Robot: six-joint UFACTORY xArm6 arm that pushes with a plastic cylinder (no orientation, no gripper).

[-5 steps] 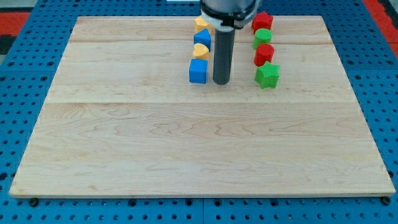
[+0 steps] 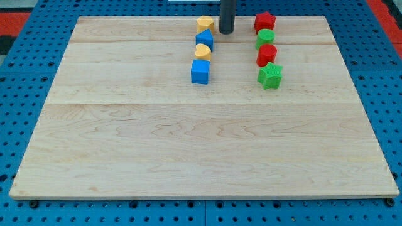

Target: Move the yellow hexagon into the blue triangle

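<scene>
1. We see only one small part of our arm: a straight rod.
2. The rod is dark grey, almost black.
3. It is round like a thick pencil, and its sides are smooth.
4. A soft stripe of light runs down one side, so it looks a bit shiny.
5. The top of the rod is cut off by the view's top.
6. Our tip (image 2: 227, 32) is flat and blunt, and just as wide as the rod.
7. We see no marks on it.
</scene>
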